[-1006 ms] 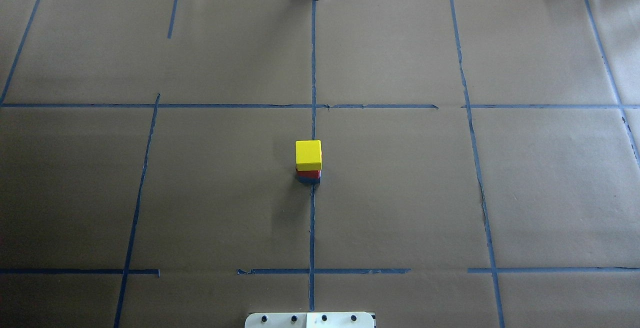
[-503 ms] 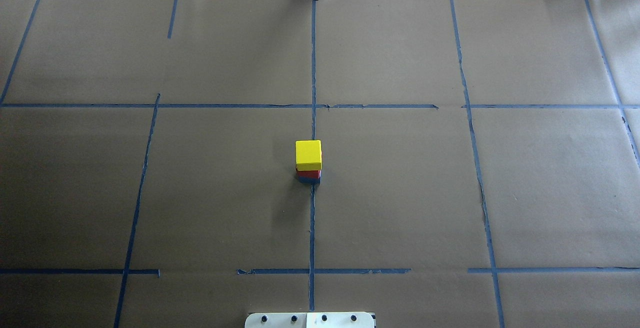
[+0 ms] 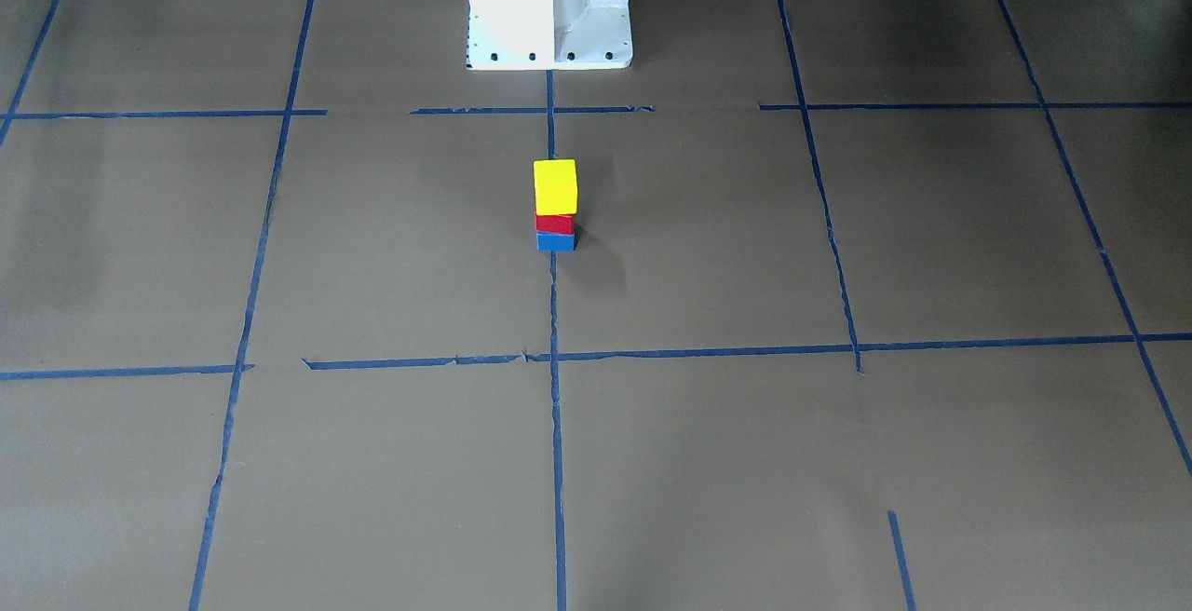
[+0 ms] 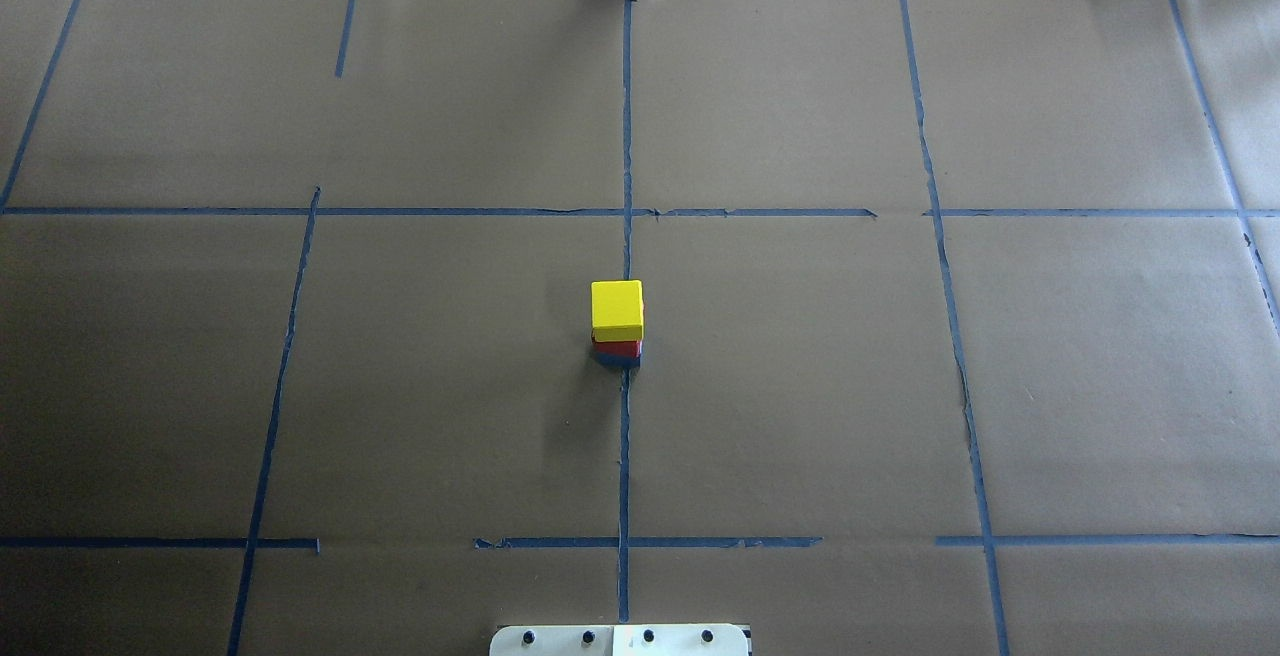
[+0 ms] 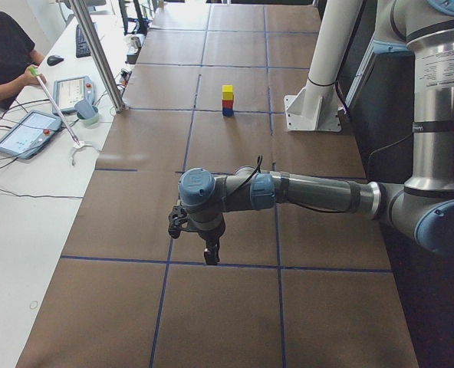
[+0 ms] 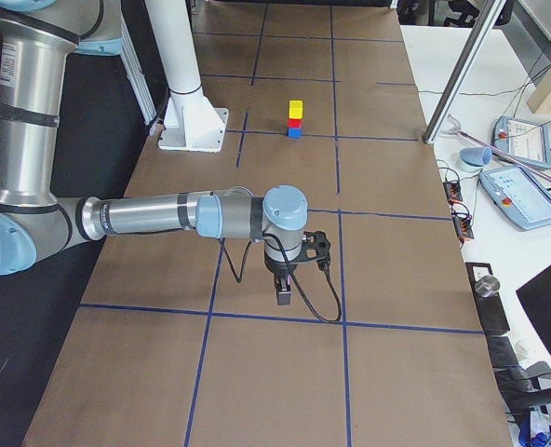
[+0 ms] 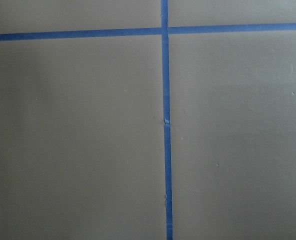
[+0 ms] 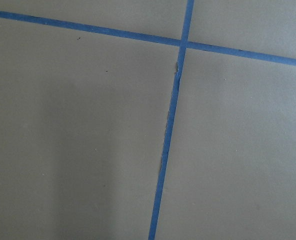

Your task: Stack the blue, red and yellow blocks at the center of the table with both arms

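Note:
A stack stands at the table's center: the yellow block [image 4: 616,306] on the red block [image 4: 617,347] on the blue block [image 4: 617,360]. It also shows in the front view, yellow block [image 3: 555,186] over red block [image 3: 554,224] over blue block [image 3: 555,241]. My left gripper [image 5: 210,257] shows only in the exterior left view, high over the paper, far from the stack. My right gripper [image 6: 283,296] shows only in the exterior right view, likewise far off. I cannot tell whether either is open or shut. Both wrist views show only brown paper and blue tape.
The white robot base [image 3: 549,6] stands at the table's edge behind the stack. Blue tape lines [image 4: 626,136] grid the brown paper. A metal post [image 5: 97,54], tablets [image 5: 24,132] and a seated person [image 5: 4,46] are at the operators' desk.

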{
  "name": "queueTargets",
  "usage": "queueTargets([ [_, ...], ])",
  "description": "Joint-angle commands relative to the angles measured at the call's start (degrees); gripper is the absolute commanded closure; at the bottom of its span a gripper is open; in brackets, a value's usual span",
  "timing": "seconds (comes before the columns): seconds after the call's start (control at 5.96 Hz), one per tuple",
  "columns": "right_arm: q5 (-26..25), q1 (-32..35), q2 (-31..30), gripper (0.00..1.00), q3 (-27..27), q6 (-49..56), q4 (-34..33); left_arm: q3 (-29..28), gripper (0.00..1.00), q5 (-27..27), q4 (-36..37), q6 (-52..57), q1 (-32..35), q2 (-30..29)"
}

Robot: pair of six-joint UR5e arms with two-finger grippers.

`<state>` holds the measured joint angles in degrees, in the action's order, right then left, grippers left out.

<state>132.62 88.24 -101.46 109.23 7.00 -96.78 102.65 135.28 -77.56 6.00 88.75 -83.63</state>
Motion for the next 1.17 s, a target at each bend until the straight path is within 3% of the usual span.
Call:
queueTargets([
  [0.0,1.7,0.0,-0.7,0.00,0.4,-0.1,1.8,0.9,0.00,1.3,-0.3,0.2,0.1,2.2],
  [1.01,3.1,0.0,-0.4,0.00,-0.4,0.3,1.8,-0.7,0.00,1.3,-1.1,0.2,0.0,0.8],
])
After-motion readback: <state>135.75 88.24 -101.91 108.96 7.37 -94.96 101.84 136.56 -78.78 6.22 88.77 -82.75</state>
